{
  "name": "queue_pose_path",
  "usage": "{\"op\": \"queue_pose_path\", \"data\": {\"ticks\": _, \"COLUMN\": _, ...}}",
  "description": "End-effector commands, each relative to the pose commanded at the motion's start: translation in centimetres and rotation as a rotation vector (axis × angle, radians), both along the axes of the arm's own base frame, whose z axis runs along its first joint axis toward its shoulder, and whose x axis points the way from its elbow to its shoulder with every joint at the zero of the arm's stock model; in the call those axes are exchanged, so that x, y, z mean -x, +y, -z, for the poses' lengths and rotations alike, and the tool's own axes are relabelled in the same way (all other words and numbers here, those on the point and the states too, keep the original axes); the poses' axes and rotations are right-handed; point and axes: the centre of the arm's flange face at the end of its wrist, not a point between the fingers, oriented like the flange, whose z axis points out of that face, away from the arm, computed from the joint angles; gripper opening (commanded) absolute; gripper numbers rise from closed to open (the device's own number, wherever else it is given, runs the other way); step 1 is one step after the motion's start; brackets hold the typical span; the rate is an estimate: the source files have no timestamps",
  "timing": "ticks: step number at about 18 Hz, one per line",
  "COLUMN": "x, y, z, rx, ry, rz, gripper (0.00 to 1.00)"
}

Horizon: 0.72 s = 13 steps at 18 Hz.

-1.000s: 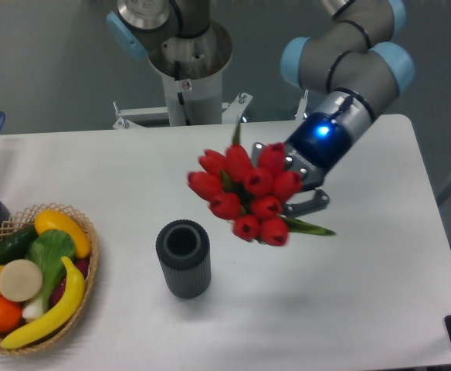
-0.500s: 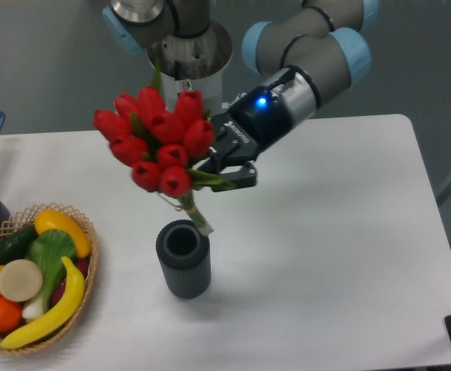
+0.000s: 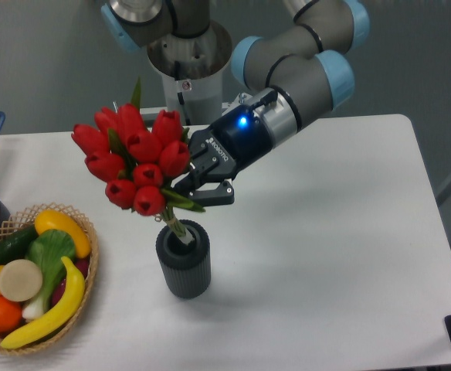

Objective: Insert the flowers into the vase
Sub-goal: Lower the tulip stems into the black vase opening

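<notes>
Flowers (image 3: 133, 161) | stem ends inside vase (image 3: 184, 260) mouth | end effector (image 3: 198, 188) pinching stems, arm angled down-left

The claw (image 3: 197, 192) is showing a small white brand mark on its black body, and it reads ROBOTIQ.

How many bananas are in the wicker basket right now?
1. A yellow toy banana lies along the right inner edge of the woven wicker basket at the table's lower left. Another could be hidden under the other toy produce.
</notes>
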Motion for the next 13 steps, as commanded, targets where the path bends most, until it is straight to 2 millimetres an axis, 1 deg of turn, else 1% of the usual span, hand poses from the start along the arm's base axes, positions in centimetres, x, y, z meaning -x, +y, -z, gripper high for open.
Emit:
{"op": "queue_pose_path", "data": {"ticks": 2, "x": -0.2, "y": -0.1, "z": 0.4, "rx": 0.003, "ry": -0.005, "rz": 0.000, "gripper": 0.26}}
{"op": "queue_pose_path", "data": {"ticks": 8, "x": -1.1, "y": -0.5, "z": 2.6, "rx": 0.025, "ry": -0.050, "rz": 0.003, "gripper": 0.26}}
{"op": "queue_pose_path", "data": {"ticks": 12, "x": -0.7, "y": -0.3, "z": 4.3, "rx": 0.041, "ry": -0.074, "rz": 0.003, "gripper": 0.26}}
{"op": "queue_pose_path", "data": {"ticks": 13, "x": -0.6, "y": -0.3, "z": 4.4, "rx": 0.042, "ry": -0.077, "rz": 0.001, "gripper": 0.27}}
